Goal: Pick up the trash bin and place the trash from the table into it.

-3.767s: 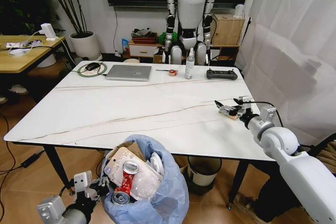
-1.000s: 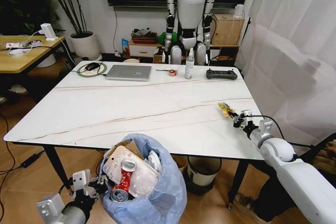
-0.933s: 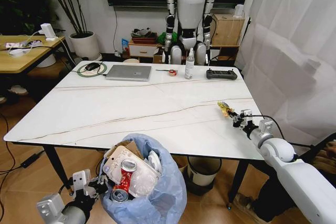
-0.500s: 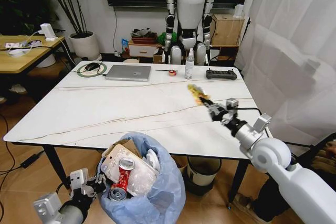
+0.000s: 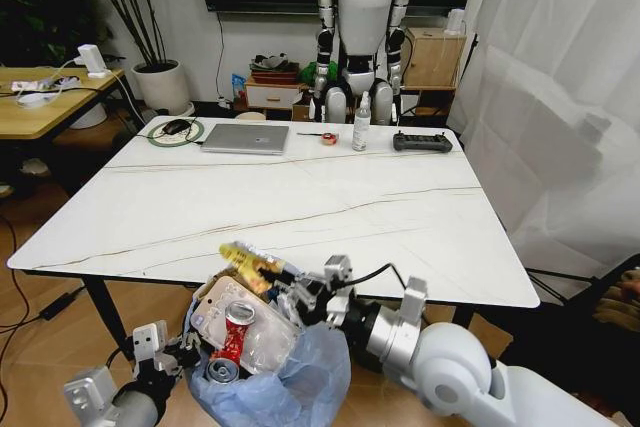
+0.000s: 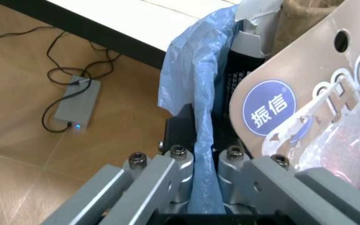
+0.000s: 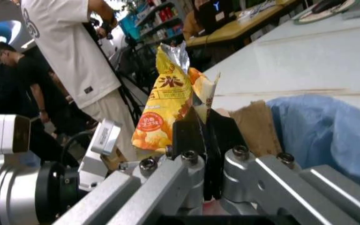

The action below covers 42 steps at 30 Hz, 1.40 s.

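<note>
The right gripper [image 5: 281, 278] had its jaws clamped on a snack wrapper [image 5: 248, 258] above the bin [image 5: 290, 384]; the left gripper [image 6: 206, 159] pinched the bin's bag.

A silver laptop [image 5: 245, 138] is seen lying closed near the far edge of the tabletop. To its left a dark mouse rests on a round green-rimmed mat [image 5: 176, 131]. To its right a small roll of red tape [image 5: 329, 137], an upright clear spray bottle [image 5: 360, 133] and a black handheld controller [image 5: 421, 142] are lined up. A white humanoid robot [image 5: 360, 17] is hung behind them. A potted plant [image 5: 163, 85] is set on the floor beside a wooden-topped desk [image 5: 40, 102].
</note>
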{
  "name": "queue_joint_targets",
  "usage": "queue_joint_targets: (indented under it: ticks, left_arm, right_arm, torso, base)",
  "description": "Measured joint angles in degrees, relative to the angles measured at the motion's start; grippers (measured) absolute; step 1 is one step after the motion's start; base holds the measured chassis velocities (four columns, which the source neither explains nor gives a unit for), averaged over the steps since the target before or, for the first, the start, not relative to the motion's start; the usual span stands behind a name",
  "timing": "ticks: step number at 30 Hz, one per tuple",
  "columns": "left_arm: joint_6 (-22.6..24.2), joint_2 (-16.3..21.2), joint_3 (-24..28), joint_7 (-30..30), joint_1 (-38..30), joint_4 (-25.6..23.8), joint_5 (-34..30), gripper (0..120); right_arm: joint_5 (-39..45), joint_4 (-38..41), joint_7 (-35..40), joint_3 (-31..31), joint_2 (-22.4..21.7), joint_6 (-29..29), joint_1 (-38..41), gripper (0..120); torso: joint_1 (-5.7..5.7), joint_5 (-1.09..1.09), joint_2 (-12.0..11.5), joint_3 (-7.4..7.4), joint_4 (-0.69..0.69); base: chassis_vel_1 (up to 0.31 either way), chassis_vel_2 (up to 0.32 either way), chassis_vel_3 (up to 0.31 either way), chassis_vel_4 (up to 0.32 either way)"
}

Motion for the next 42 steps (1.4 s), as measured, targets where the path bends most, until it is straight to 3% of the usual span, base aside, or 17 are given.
queue_joint_targets:
  ticks: [12, 16, 26, 31, 37, 42]
  left_arm:
    - [0.0, -0.3, 0.2, 0.0, -0.2, 0.1, 0.1, 0]
    - [0.0, -0.2, 0.2, 0.0, -0.4, 0.2, 0.1, 0]
    - [0.0, -0.2, 0.4, 0.0, -0.5, 0.2, 0.1, 0]
    - [0.0, -0.2, 0.5, 0.0, -0.5, 0.5, 0.1, 0]
    - [0.1, -0.2, 0.5, 0.0, -0.5, 0.5, 0.2, 0]
    - [0.1, -0.5, 0.7, 0.0, -0.6, 0.8, 0.4, 0]
  right_arm:
    - [-2.7, -1.5, 0.3, 0.2, -0.5, 0.4, -0.1, 0]
    - [-3.3, -1.2, 0.3, 0.7, -1.0, 0.6, -0.8, 20]
    - [-3.6, -0.9, 0.4, 1.8, -1.7, 0.6, -1.3, 51]
    - [-3.7, -0.7, 0.6, 3.4, -2.6, 0.7, -1.8, 75]
    - [-3.7, 0.3, 0.9, 4.8, -3.6, 0.8, -2.9, 92]
    - [-3.8, 2.1, 3.0, 8.7, -3.6, 0.8, -3.6, 99]
  torso:
    - [0.0, 0.0, 0.0, 0.01, 0.0]
    - [0.0, 0.0, 0.0, 0.0, 0.0]
    - [0.0, 0.01, 0.0, 0.0, 0.0]
    - [0.0, 0.01, 0.0, 0.01, 0.0]
    - [0.0, 0.01, 0.0, 0.0, 0.0]
    - [0.0, 0.01, 0.0, 0.0, 0.0]
  base:
    - [0.0, 0.0, 0.0, 0.0]
    - [0.0, 0.0, 0.0, 0.0]
    - [0.0, 0.0, 0.0, 0.0]
    - [0.0, 0.0, 0.0, 0.0]
    - [0.0, 0.0, 0.0, 0.0]
    - [0.0, 0.0, 0.0, 0.0]
